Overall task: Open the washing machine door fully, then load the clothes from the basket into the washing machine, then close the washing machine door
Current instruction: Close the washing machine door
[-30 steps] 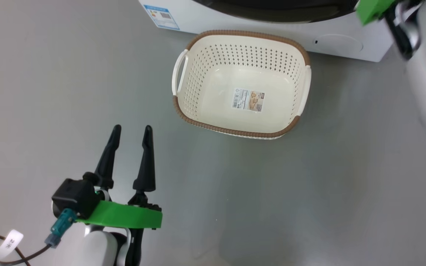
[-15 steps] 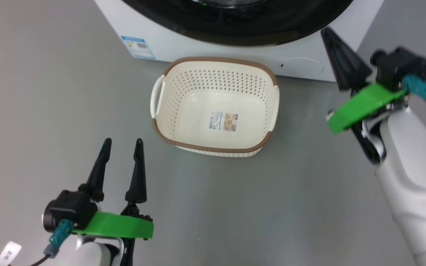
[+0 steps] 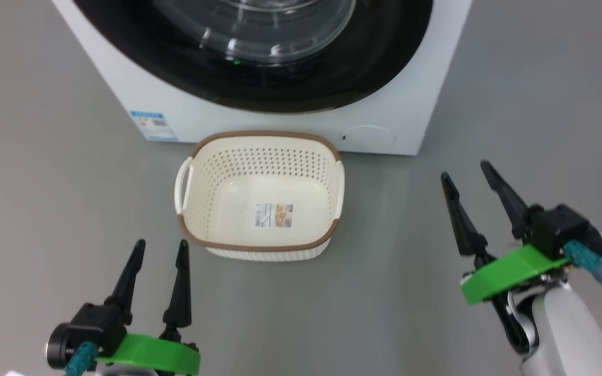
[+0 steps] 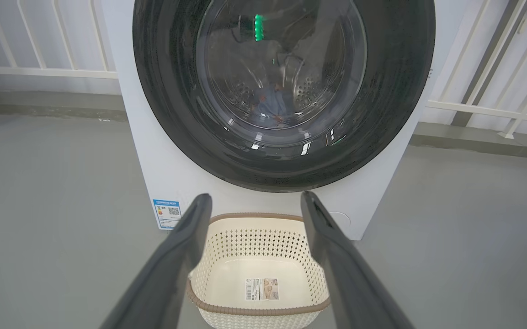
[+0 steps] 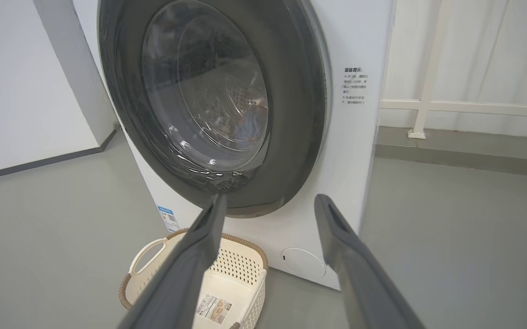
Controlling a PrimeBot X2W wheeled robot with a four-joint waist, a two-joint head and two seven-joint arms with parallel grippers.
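The washing machine (image 3: 410,104) stands ahead with its door (image 3: 374,68) shut flat against the front. Through the glass, light blue clothes (image 4: 274,103) lie inside the drum; the right wrist view shows the clothes (image 5: 249,121) too. The cream basket (image 3: 259,162) sits on the floor against the machine's front, with just a label sticker on its bottom. My left gripper (image 3: 161,244) hovers open near the basket's front left corner, holding nothing. My right gripper (image 3: 464,171) is open and holds nothing, well right of the basket. In the wrist views, each gripper (image 4: 255,196) (image 5: 271,197) faces the door.
Grey floor spreads on both sides of the machine. White railings (image 4: 39,68) run behind it to the left and right. A white wall (image 5: 25,82) stands left of the machine. A blue sticker (image 3: 153,124) marks its lower left front.
The head camera has shifted, so more of the machine shows. My right arm has come down from near the door to the lower right, and its jaws have opened. The left gripper stays open.
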